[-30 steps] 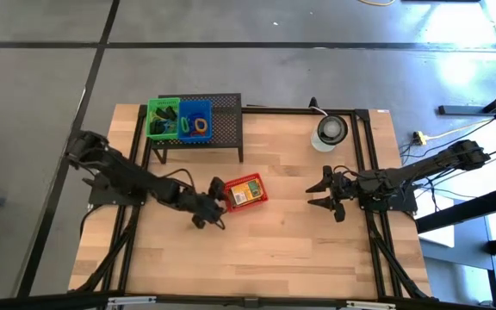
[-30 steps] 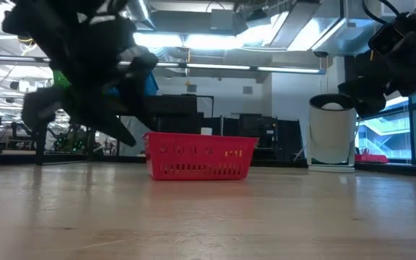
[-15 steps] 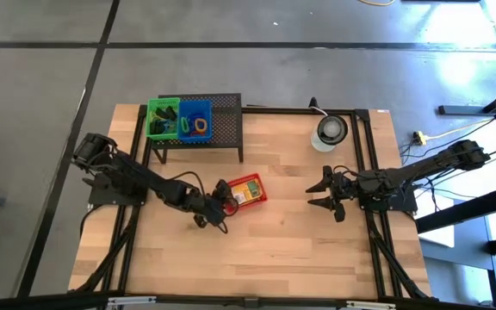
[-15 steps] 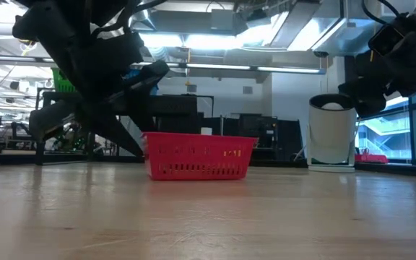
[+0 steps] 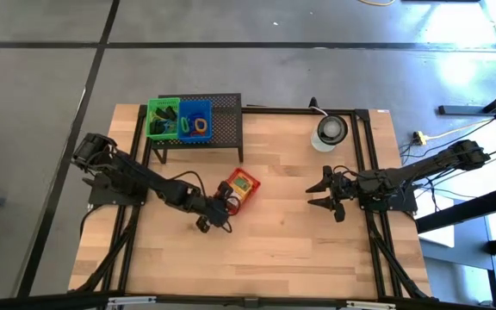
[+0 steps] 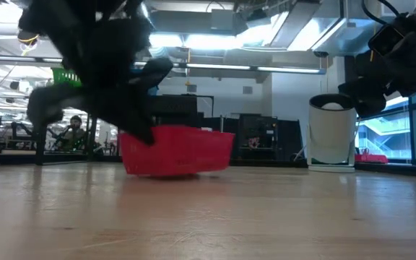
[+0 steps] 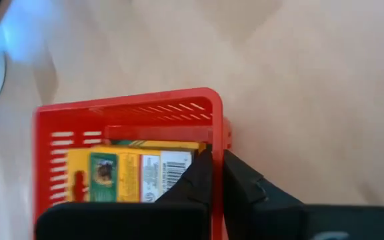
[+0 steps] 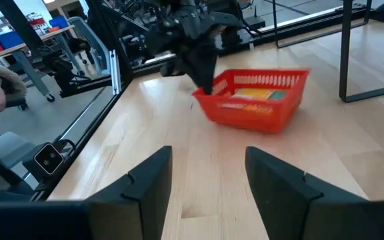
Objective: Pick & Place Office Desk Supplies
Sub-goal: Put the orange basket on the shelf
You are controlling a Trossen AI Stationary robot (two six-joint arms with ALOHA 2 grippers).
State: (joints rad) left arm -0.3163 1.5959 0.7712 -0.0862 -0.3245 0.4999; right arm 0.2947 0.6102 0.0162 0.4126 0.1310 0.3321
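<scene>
gripping red basket [image 7: 129,113] rim, label unreadable

1. A yellow-orange packet [image 7: 132,177] with a green label and a barcode lies flat inside a red basket [image 5: 238,190].
2. Coloured loops [image 5: 199,126] sit in a blue bin [image 5: 195,118].
3. Dark clips [image 5: 164,114] fill a green bin [image 5: 163,118].
</scene>
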